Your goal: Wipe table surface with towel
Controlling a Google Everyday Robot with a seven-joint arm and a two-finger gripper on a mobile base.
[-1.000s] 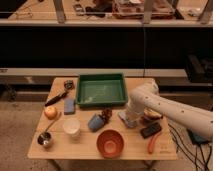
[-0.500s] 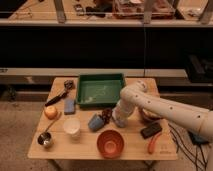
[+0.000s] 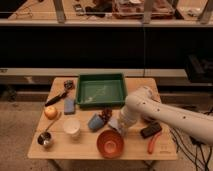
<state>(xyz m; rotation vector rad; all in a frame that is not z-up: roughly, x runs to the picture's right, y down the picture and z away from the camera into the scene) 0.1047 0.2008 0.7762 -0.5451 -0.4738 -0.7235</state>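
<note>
Worktop (image 3: 142,154), light tan wood, lower half of frame. Towel (image 3: 114,123) (pale blue-grey) is held lower centre, above the orange bowl (image 3: 110,143), right of the tipped blue cup (image 3: 95,121). Gripper (image 3: 120,126) at towel's right edge, arm entering from lower right. Green tray (image 3: 100,90) above. White cup (image 3: 71,127) lower left.

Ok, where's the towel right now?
In the camera view the towel is held in the gripper, right of centre, between the blue cup and orange bowl.
</note>
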